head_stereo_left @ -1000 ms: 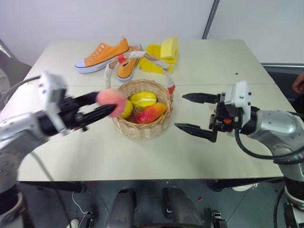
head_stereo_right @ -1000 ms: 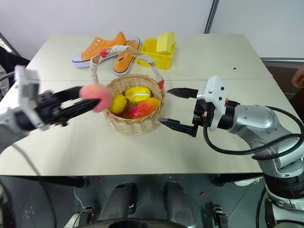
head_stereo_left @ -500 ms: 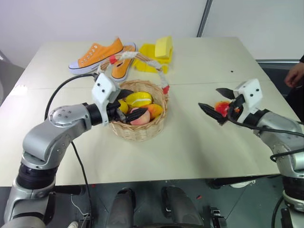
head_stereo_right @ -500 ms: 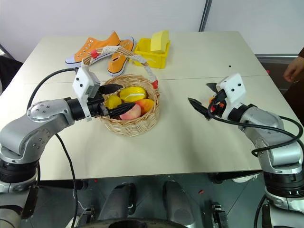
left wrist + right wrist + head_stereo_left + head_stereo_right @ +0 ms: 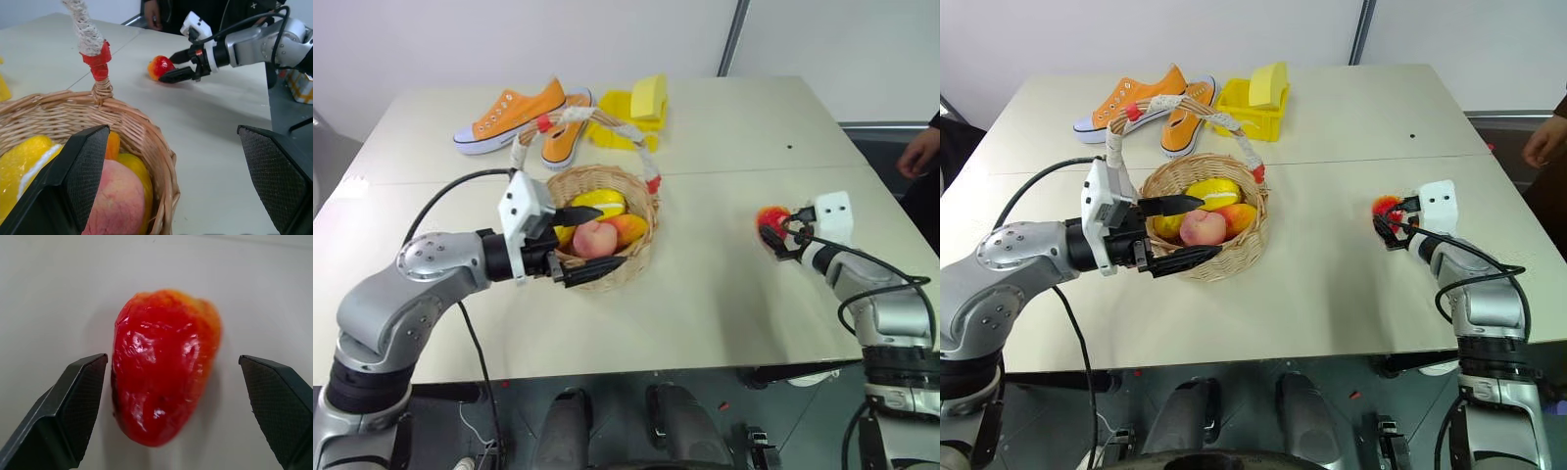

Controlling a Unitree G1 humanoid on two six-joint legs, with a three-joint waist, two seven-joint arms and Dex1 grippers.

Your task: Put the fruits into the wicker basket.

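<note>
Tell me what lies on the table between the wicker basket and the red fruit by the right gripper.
Nothing: in the left eye view the tabletop is bare between the wicker basket and the red fruit, which lies at the open right gripper.

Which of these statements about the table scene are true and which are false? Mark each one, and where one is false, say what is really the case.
1. The pink peach lies inside the wicker basket. True.
2. The left gripper is shut on the peach. False: its jaws stand open at the basket, and the peach lies free among the other fruit.
3. The red fruit lies on the table, between the open fingers of the right gripper. True.
4. The orange shoes are in the basket. False: they lie on the table behind it.
5. The yellow bin stands at the table's near edge. False: it stands at the far side, beside the shoes.
</note>
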